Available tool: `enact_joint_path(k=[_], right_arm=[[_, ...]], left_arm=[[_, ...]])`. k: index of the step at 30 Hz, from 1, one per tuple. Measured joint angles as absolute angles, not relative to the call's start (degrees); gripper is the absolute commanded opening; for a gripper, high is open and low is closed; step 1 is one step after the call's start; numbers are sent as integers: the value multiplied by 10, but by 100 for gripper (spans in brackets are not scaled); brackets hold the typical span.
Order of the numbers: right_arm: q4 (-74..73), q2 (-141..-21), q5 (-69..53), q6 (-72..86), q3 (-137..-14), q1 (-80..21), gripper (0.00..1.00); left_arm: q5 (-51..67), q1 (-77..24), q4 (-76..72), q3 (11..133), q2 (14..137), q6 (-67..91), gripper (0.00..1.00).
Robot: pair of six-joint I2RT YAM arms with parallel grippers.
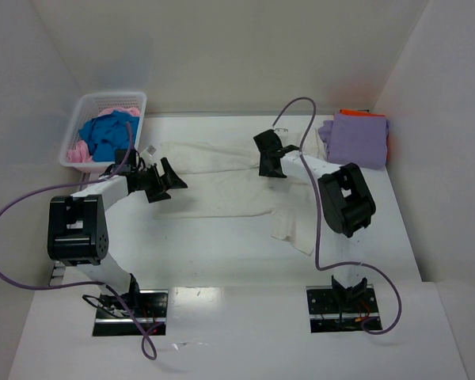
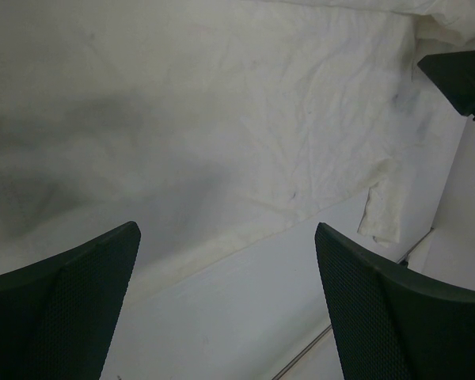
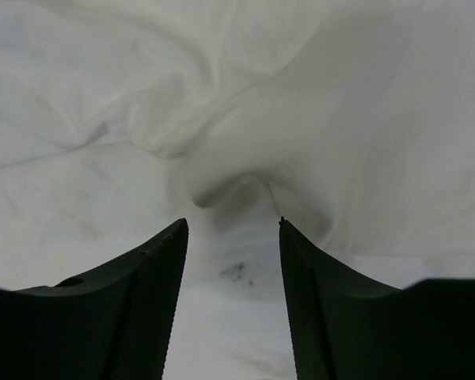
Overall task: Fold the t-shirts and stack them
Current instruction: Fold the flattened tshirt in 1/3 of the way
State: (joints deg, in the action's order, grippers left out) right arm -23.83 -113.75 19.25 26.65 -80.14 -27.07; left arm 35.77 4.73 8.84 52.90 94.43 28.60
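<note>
One table (image 1: pixel 222 261) carries one cream-white t-shirt (image 1: pixel 222 186), spread across its middle and partly hidden by two arms. At the far right, one folded lavender t-shirt (image 1: pixel 356 138) covers one orange t-shirt (image 1: pixel 360 113), which shows only an edge. One basket (image 1: pixel 83 107) at the far left holds one blue t-shirt (image 1: pixel 107 134) and one pink t-shirt (image 1: pixel 79 153), bunched. The left gripper (image 1: pixel 168 184) and right gripper (image 1: pixel 263 156) hang over the cream cloth, jaws apart and empty.

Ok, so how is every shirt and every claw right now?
cream-white shirt, laid out, wrinkled
lavender shirt, folded, lying on the orange shirt
blue shirt, crumpled in the basket
pink shirt, crumpled in the basket
left gripper, open above the cream-white shirt
right gripper, open above the cream-white shirt
</note>
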Motion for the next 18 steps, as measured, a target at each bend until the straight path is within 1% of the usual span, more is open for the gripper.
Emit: enact_joint_path(k=[2,9,11,17,18], right_arm=[[-236,-1152,236,264,-820,-277,51],[-232,-1189,308,243,-863,-300,51],[-232,-1200,320,239,-876,-302,47],[-234,-1233,360,222,-899,-304,39],[-234,-1237,366,219,-901,-304,36]], left_arm=[[358,47,88,529,944,286,99],[359,47,88,529,944,286,99],[359,47,88,529,944,286,99],[359,47,87,529,944,286,99],[359,47,87,529,944,286,99]])
